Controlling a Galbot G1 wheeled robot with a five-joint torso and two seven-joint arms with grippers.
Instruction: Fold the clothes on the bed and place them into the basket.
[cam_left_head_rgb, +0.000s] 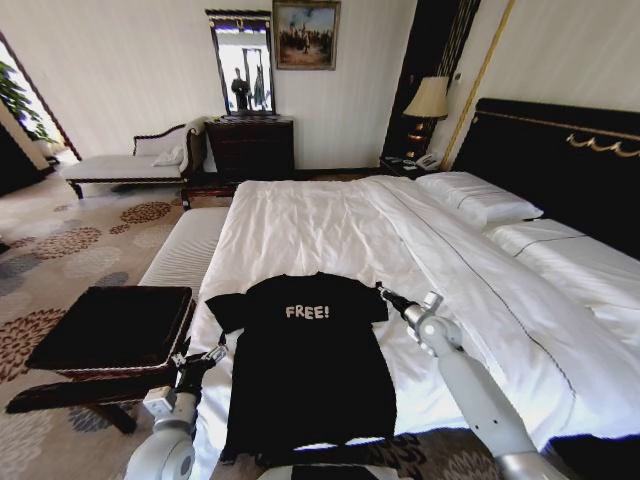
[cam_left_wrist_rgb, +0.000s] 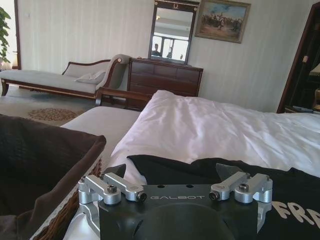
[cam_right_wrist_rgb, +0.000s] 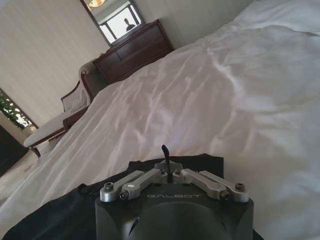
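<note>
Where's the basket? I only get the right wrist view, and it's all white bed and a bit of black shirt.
Observer: The basket sits just off the bed's edge, on the robot's left.
Operator: Is the other gripper holding the shirt?
Observer: No. The left gripper is open, beside the T-shirt's edge, between shirt and basket.
Operator: Is the shirt folded?
Observer: Not yet. It lies spread flat with FREE! facing up.

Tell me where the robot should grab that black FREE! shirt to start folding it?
Probably the two short sleeves: the T-shirt lies flat, face up, on the bed, sleeves spread. Each claw, left and right, already sits beside its own sleeve, so come from the outer sides.
</note>
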